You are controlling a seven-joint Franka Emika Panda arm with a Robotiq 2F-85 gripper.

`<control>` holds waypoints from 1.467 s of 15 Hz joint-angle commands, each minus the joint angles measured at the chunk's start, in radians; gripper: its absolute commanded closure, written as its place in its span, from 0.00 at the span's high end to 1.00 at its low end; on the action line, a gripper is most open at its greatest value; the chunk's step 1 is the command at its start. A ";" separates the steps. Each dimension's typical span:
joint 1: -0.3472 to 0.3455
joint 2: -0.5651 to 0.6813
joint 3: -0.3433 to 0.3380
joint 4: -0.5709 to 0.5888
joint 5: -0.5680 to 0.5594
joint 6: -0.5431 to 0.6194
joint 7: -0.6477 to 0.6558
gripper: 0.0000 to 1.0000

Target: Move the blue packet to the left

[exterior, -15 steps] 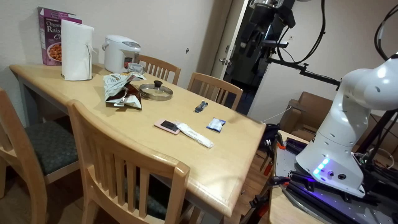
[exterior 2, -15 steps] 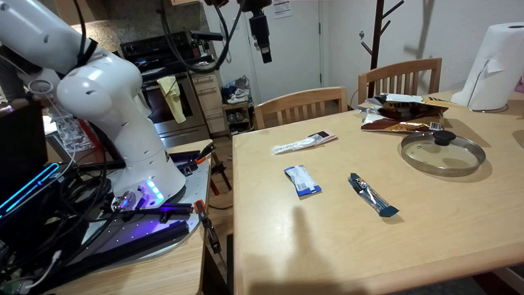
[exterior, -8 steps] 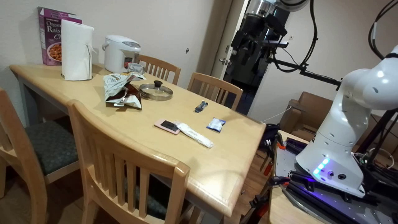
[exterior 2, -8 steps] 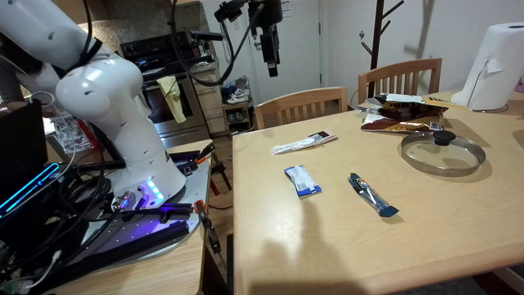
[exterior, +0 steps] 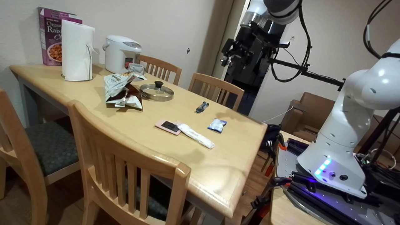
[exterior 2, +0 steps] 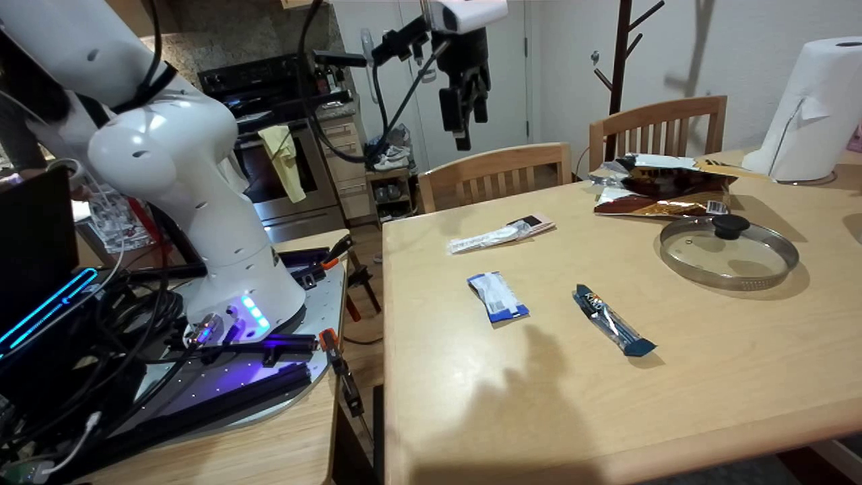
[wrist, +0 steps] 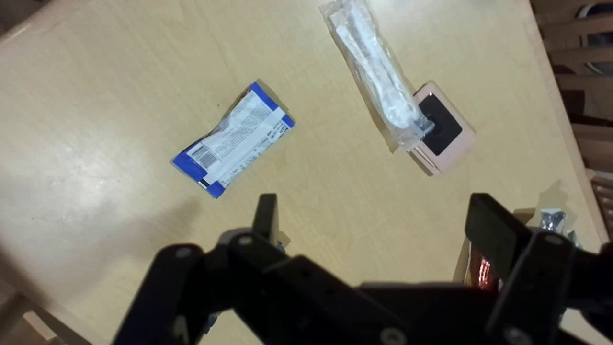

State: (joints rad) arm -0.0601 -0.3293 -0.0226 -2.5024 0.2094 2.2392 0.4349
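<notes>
A pale wooden table (exterior 2: 707,384) stretches away from the robot base (exterior 2: 246,289), one short edge facing that base and chairs (exterior 2: 498,162) along the long edges. Your blue packet (wrist: 234,139) lies flat, set in from that short edge, between its two corners and touching none of its neighbours. Your gripper (wrist: 376,213) hangs well above the table, jaws spread wide and pinching nothing; in the wrist view the packet sits above and mostly left of the gap, toward the short edge, so I'd judge you need to shift that way before coming down. Its long axis slants, nearer the line of the short edge than the long ones, and oblique to your closing line; a wrist turn would probably let you take it across its narrow side. Toward the long edge on the robot's own left, the white wrapped stick (wrist: 378,74) lies with one end over a pink-framed dark item (wrist: 445,127). If left means the robot's, that stick limits your slide, with a strip of table before it. The teal-wrapped bar (exterior 2: 611,320) lies on the opposite side, farther in from the short edge, and the pot lid (exterior 2: 731,252) farther still.
</notes>
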 commanded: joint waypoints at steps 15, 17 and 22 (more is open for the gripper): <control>-0.038 -0.015 0.110 0.007 -0.109 -0.093 0.499 1.00; -0.036 0.008 0.099 0.001 -0.104 -0.093 0.498 1.00; -0.034 0.079 0.060 -0.021 -0.078 -0.073 0.483 1.00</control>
State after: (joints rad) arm -0.0918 -0.2916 0.0531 -2.5172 0.1100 2.1590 0.9134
